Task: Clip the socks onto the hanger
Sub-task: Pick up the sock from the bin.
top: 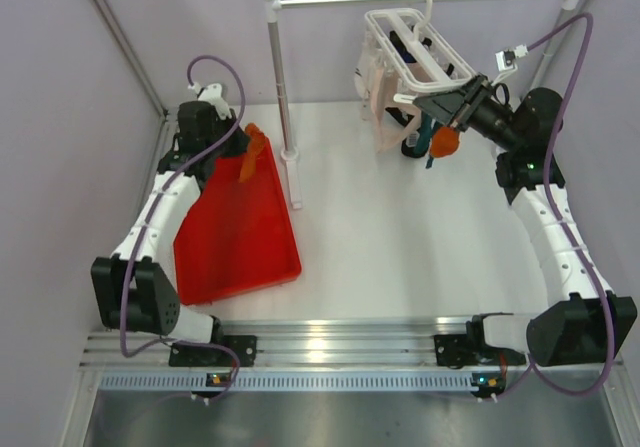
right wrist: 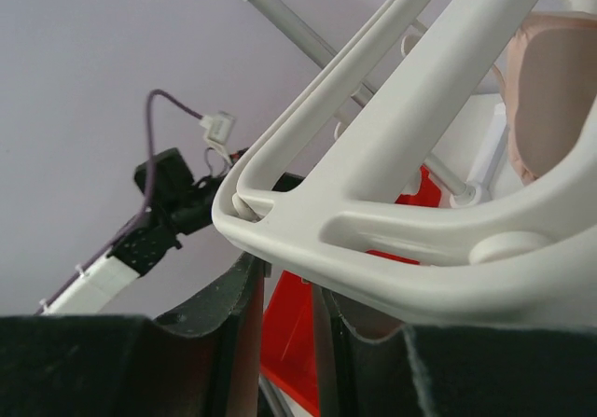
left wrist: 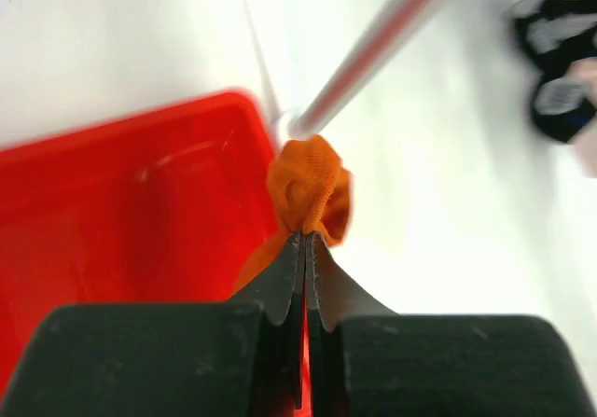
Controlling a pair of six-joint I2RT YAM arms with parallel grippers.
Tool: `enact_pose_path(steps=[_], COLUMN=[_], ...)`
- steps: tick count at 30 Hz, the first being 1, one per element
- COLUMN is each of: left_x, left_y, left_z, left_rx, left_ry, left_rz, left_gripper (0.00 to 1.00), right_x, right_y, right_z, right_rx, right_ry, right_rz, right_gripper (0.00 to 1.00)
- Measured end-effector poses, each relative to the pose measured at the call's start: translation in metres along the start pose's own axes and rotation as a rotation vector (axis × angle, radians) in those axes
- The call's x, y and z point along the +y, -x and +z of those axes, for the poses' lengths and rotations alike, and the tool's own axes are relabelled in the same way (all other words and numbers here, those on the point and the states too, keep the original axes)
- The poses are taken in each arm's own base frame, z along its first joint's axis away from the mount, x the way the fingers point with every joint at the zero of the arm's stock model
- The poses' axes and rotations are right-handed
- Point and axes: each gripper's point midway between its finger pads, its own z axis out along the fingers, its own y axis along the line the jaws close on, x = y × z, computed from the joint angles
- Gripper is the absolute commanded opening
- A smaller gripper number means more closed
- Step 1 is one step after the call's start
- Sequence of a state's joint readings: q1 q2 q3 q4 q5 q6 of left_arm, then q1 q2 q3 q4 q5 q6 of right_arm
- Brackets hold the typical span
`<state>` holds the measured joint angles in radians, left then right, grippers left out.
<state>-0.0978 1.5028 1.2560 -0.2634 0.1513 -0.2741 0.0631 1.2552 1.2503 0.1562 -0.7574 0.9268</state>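
Observation:
My left gripper (top: pixel 243 145) is shut on a bright orange sock (top: pixel 252 157) and holds it above the far end of the red tray (top: pixel 240 257). In the left wrist view the sock (left wrist: pixel 306 184) bunches out past the closed gripper (left wrist: pixel 306 236). The white hanger (top: pixel 415 42) hangs by its hook from the rail. Another orange sock (top: pixel 445 144) and a dark teal one (top: pixel 424 135) hang under it. My right gripper (top: pixel 447 107) is at the hanger's near right corner. In the right wrist view the gripper (right wrist: pixel 284 277) has its jaws slightly apart just under the frame (right wrist: pixel 420 156), tips hidden behind it.
The metal rail stand's post (top: pixel 283 97) rises right beside the tray's far right corner and runs diagonally through the left wrist view (left wrist: pixel 373 53). Pale pink socks (top: pixel 378 92) hang on the hanger's left side and also show in the right wrist view (right wrist: pixel 550 90).

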Motion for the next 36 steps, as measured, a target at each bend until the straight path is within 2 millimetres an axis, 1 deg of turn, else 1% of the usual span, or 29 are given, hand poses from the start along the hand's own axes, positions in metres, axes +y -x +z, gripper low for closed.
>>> enact_pose_path(steps=[1, 3, 5, 7, 9, 11, 15, 17, 20, 22, 26, 29, 32, 36], left_x=[-0.011, -0.034, -0.053, -0.077, -0.099, -0.125, -0.184, -0.210, -0.237, -0.251, -0.273, -0.285, -0.294, -0.305], left_y=[0.016, 0.039, 0.053, 0.066, 0.074, 0.079, 0.088, 0.093, 0.097, 0.097, 0.092, 0.089, 0.086, 0.087], left_z=[-0.014, -0.039, -0.058, -0.075, -0.086, -0.095, -0.112, -0.117, -0.117, -0.113, -0.100, -0.093, -0.091, -0.094], left_rx=[-0.041, -0.104, -0.141, -0.169, -0.182, -0.186, -0.197, -0.202, -0.194, -0.184, -0.154, -0.141, -0.132, -0.138], left_ry=[-0.028, -0.091, -0.157, -0.237, -0.304, -0.368, -0.511, -0.572, -0.630, -0.657, -0.690, -0.708, -0.725, -0.750], left_rz=[0.024, 0.054, 0.073, 0.083, 0.089, 0.097, 0.126, 0.137, 0.139, 0.140, 0.138, 0.144, 0.149, 0.155], left_gripper=[0.00, 0.00, 0.00, 0.00, 0.00, 0.00, 0.00, 0.00, 0.00, 0.00, 0.00, 0.00, 0.00, 0.00], right_x=[0.000, 0.000, -0.001, -0.001, -0.001, -0.001, -0.005, -0.008, -0.009, -0.009, -0.005, -0.003, -0.003, -0.003], right_y=[0.000, 0.000, -0.001, -0.001, -0.002, -0.003, -0.005, -0.005, -0.004, -0.003, -0.001, -0.001, -0.001, -0.001], right_z=[0.000, 0.000, 0.000, 0.000, 0.000, 0.000, 0.002, 0.004, 0.007, 0.008, 0.010, 0.009, 0.009, 0.009], right_rx=[0.001, 0.002, 0.005, 0.007, 0.012, 0.017, 0.031, 0.038, 0.048, 0.052, 0.058, 0.061, 0.063, 0.063], right_ry=[0.000, 0.002, 0.004, 0.006, 0.010, 0.014, 0.018, 0.019, 0.025, 0.030, 0.047, 0.056, 0.058, 0.059], right_rz=[-0.005, -0.018, -0.032, -0.046, -0.059, -0.072, -0.093, -0.102, -0.112, -0.120, -0.136, -0.144, -0.151, -0.159], right_gripper=[0.00, 0.00, 0.00, 0.00, 0.00, 0.00, 0.00, 0.00, 0.00, 0.00, 0.00, 0.00, 0.00, 0.00])
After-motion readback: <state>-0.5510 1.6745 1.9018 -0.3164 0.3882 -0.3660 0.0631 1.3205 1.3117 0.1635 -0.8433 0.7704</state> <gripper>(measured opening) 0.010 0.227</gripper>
